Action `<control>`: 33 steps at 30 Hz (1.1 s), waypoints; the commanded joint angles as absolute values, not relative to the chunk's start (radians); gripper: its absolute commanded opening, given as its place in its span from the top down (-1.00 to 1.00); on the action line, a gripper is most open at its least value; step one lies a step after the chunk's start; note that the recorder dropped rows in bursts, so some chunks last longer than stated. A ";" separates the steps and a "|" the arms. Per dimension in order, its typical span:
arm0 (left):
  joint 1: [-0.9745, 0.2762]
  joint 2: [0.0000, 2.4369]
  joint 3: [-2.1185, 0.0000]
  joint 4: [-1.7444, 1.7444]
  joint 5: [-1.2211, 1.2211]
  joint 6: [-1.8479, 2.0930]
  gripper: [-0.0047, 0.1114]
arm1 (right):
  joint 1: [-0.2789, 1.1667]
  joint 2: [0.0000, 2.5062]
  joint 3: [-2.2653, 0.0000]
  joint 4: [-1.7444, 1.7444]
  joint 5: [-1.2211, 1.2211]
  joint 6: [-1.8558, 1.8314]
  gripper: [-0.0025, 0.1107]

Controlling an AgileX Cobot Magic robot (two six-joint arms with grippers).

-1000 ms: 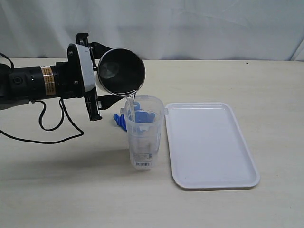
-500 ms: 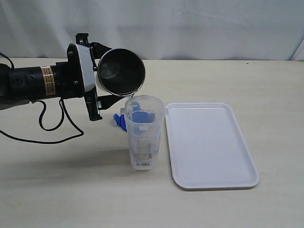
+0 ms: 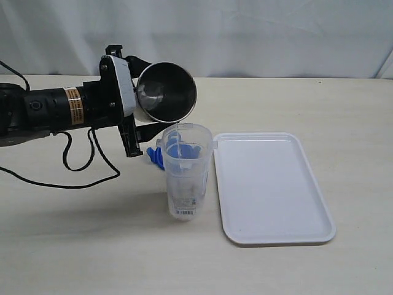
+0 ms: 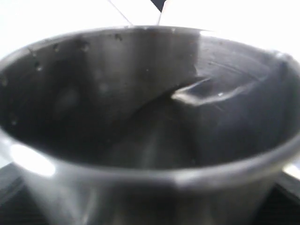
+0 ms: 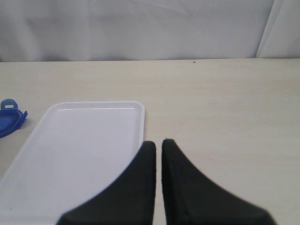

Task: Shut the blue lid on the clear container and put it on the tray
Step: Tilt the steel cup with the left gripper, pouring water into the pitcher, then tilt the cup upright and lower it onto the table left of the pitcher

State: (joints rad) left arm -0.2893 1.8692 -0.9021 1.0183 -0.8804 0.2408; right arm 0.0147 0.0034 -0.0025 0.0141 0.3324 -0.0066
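Observation:
The clear container [image 3: 185, 178] stands upright and uncovered on the table, just left of the white tray [image 3: 270, 184]. The blue lid [image 3: 155, 156] lies on the table behind the container, partly hidden by it; the right wrist view shows the blue lid [image 5: 8, 119] beside the tray [image 5: 79, 150]. My left gripper [image 3: 140, 98] is shut on a grey steel tumbler [image 3: 167, 92], tipped on its side with its mouth over the container's rim. That tumbler [image 4: 150, 140] fills the left wrist view. My right gripper [image 5: 159, 143] is shut and holds nothing, held up well away from the tray.
The left arm's black cable [image 3: 73, 166] loops on the table left of the container. A white curtain [image 3: 245, 37] closes off the back of the table.
My left arm has shifted right with the tumbler, bringing its mouth further over the container. The right gripper has not moved.

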 commanded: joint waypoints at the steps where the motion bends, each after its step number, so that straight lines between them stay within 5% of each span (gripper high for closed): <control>1: -0.292 1.846 -0.921 0.973 -0.933 0.240 0.92 | 0.015 0.000 0.000 0.015 0.334 -0.007 0.88; 22: -0.290 1.848 -0.921 0.565 -0.888 -0.207 0.92 | 0.015 0.000 0.000 0.015 0.334 -0.007 0.88; 33: -0.192 2.011 -1.024 0.389 -0.993 -0.302 0.92 | 0.015 0.000 0.000 0.015 0.334 -0.007 0.88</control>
